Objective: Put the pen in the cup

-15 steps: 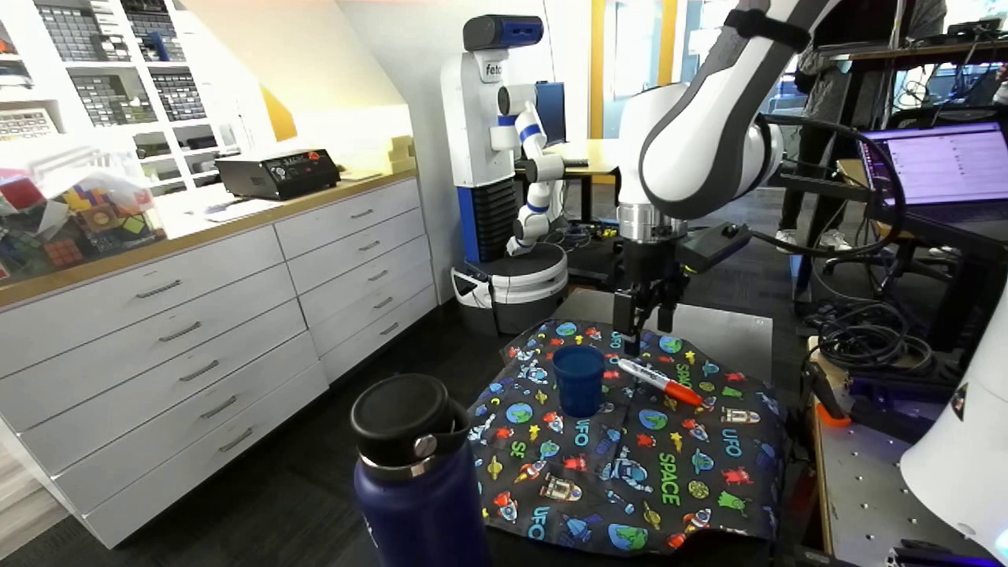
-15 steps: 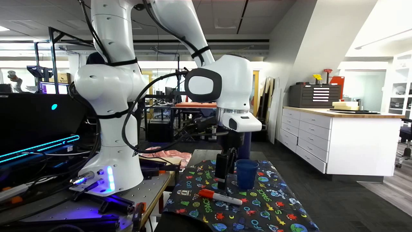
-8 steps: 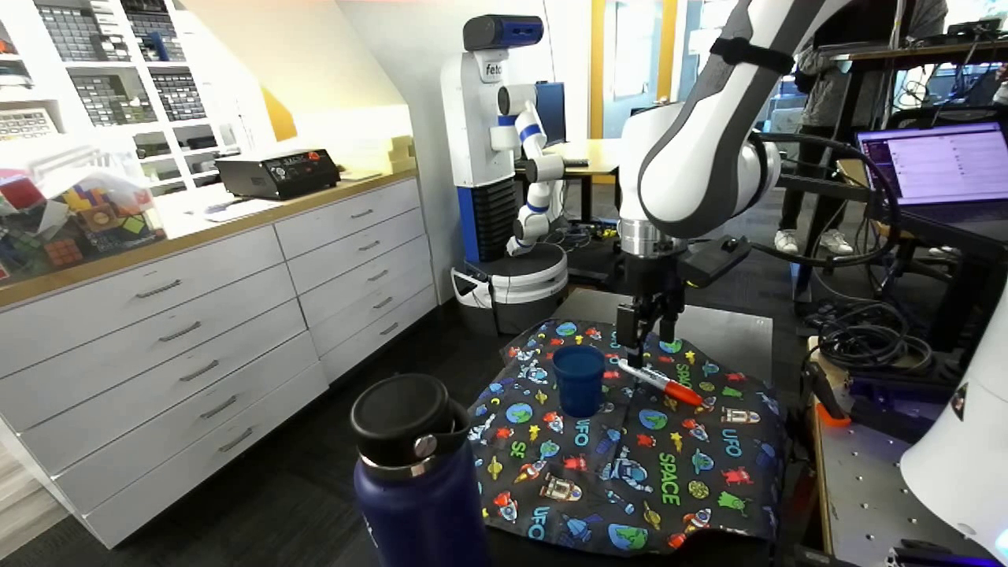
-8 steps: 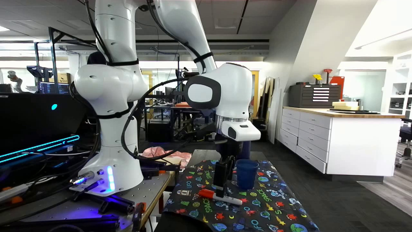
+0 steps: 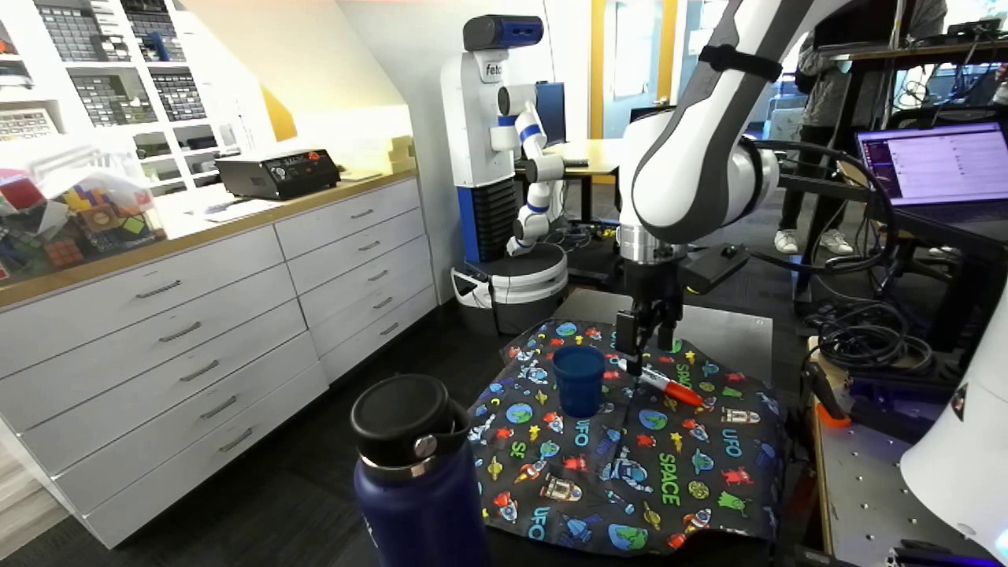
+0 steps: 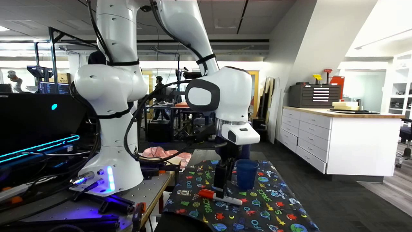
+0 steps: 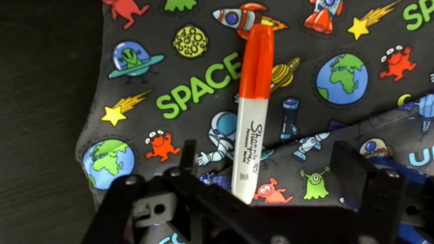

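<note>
In an exterior view you have the white drawer cabinet [image 5: 228,346] along one side, its rows of drawers closed under a wood-edged top. Your Franka Panda arm [image 6: 111,80] shows in both exterior views, bent over the work area with its wrist pointing down. The Fetch robot [image 5: 488,213] stands beyond your work area, near the end of the cabinet.

Under your gripper lies a dark tablecloth [image 5: 598,504] printed with planets, rockets, little monsters and the words SPACE and UFO. An insulated bottle [image 5: 425,512], deep purple-blue with a black lid, stands in the foreground, its base cut off by the frame.

Your Robotiq gripper [image 7: 268,161] hangs low over the cloth. Its jaws stand wide apart and grip nothing; you cannot tell how high the tips of the fingers [image 7: 351,171] sit above the cloth. The dark-blue cup [image 5: 579,382] stands upright on the cloth, just beside the gripper and apart from it.

Your Sharpie permanent marker [image 7: 254,115] lies flat on the cloth near the cup, white end toward it, orange-red cap away. In the wrist view its barrel runs between the spread fingers, nearer one than the other, with cloth showing on both sides. In both exterior views a finger covers part of the barrel.
</note>
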